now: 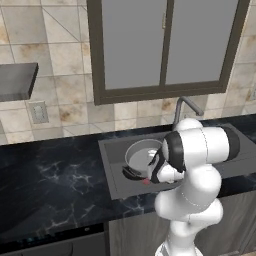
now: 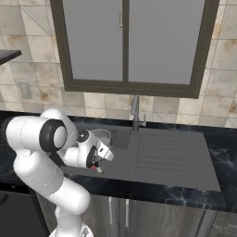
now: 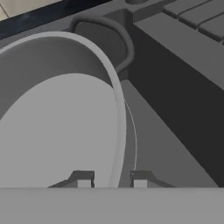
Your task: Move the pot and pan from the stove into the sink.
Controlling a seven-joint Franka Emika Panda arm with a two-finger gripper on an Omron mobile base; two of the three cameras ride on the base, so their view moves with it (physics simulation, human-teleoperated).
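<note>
We find the pot [image 1: 141, 154] standing upright inside the sink [image 1: 112, 170], in the basin's left part as the left base view shows it, with its pale interior open to view. The fingers [image 3: 111, 178] are open around the pot's rim: in the hand view one fingertip [image 3: 83, 178] stands inside the wall and the other outside it, with the thin rim running between them. One of the pot's loop handles [image 3: 114, 41] shows on its far side in that view, close to the basin wall. In the right base view the gripper [image 2: 98, 159] is low in the basin's left end, beside the pot [image 2: 102, 136], and the ridged drainboard [image 2: 169, 155] extends to the right of the basin. The curved faucet [image 2: 134, 113] rises behind the sink against the tiled wall. The sink is set into a black marbled surface [image 1: 50, 185]. A window [image 1: 162, 45] with a dark frame hangs above the faucet. We cannot see the pan or the stove.
</note>
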